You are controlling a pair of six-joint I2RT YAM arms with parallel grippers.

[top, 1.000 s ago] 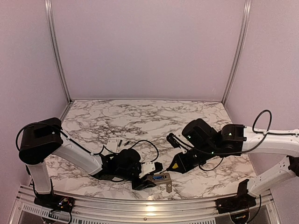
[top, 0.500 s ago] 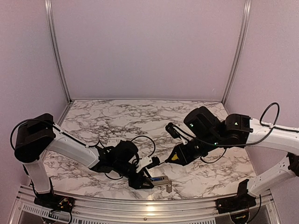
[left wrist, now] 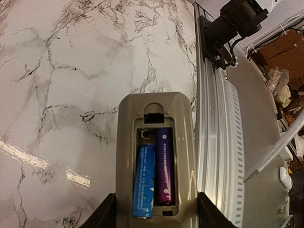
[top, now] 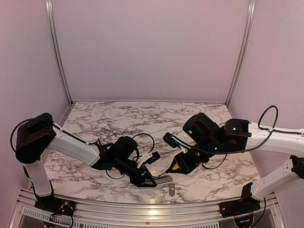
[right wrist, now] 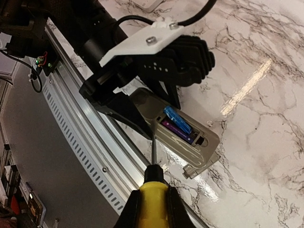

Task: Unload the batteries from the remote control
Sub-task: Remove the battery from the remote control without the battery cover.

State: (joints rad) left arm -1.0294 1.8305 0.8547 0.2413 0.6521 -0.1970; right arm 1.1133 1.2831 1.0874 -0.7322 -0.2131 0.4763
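**Surface** (top: 142,118): marbled slab that carries the scene. All the work sits at its near edge, just inside the metal rail.

**Left end effector** (top: 147,179): clenched across the width of the remote, one finger on each long side. It holds the body clear of the surface with the open back turned up, which probably serves to steady it and present the compartment to the other arm.

**Right end effector** (top: 182,162): clamped on the yellow handle of the screwdriver, angled down toward the remote from the right.

**Remote** (left wrist: 156,114): grey-beige and held at one end, with its free end out over the surface. The battery bay is uncovered.

**Screwdriver** (right wrist: 153,187): thin shaft aimed at the bay's end nearest the left fingers, likely to be used as a lever. I cannot tell whether the tip touches.

**Cover** (top: 171,190): small grey plate lying flat on the surface just below the remote's free end, out of the way.

**Batteries** (left wrist: 144,175): two, one blue and one purple, lying side by side in the bay. The blue one seems to ride higher than the purple one and may be partly pried up. Neither is out, so the unloading is unfinished.
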